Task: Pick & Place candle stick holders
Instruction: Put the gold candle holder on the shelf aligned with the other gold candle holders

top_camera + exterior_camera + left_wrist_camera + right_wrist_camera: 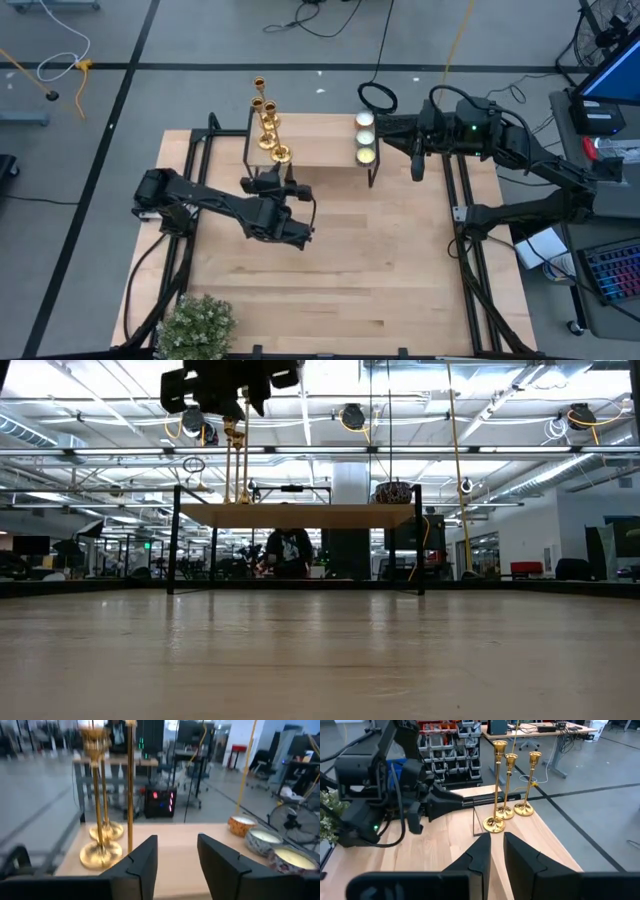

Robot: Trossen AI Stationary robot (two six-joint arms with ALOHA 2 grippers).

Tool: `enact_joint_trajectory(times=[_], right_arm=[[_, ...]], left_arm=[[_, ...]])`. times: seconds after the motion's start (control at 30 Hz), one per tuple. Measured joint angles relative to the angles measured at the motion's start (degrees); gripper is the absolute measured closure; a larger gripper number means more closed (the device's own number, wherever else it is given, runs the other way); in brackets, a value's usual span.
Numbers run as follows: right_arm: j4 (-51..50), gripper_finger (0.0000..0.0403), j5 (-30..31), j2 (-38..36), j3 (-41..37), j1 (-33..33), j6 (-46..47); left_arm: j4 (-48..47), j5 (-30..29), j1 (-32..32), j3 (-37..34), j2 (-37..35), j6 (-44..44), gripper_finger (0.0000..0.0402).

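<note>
Candle stick holders on shelf, tops cropped in left wrist view, left fingers parted, empty.

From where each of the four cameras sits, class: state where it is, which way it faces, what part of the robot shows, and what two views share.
High view: overhead, looking down on the table and both arms.
Low view: table height, looking across to the raised shelf; an arm overhead.
Left wrist view: on the left arm, facing the candlesticks and candles; left pincer open.
Right wrist view: on the right arm, facing the left arm; right pincer nearly closed.
Shared: both wrist views show the candlesticks.
</note>
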Motion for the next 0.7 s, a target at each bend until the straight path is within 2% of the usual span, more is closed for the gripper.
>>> enact_joint_trajectory(times=[0.1, 0.23, 0.47, 0.7], right_arm=[[-1.66, 0.0353, 0.0, 0.0, 0.0, 0.0, -0.42], [-2.51, 0.0353, 0.02, 0.25, -0.06, 0.0, -1.79], [0.13, 0.0353, 0.01, -0.17, -4.88, 0.0, 1.01], [4.34, 0.0353, -0.2, -0.36, -9.29, 0.0, 4.06]], left_arm=[[1.0, -4.11, 1.55, -2.12, -0.04, 4.44, 0.0249], [3.5, -6.41, 5.41, -5.06, -0.04, 7.34, 0.0242], [9.2, -5.73, 11.05, -9.44, -0.04, 6.04, 0.0238], [9.77, -4.82, 13.24, -9.59, -0.07, 5.97, 0.0238]])
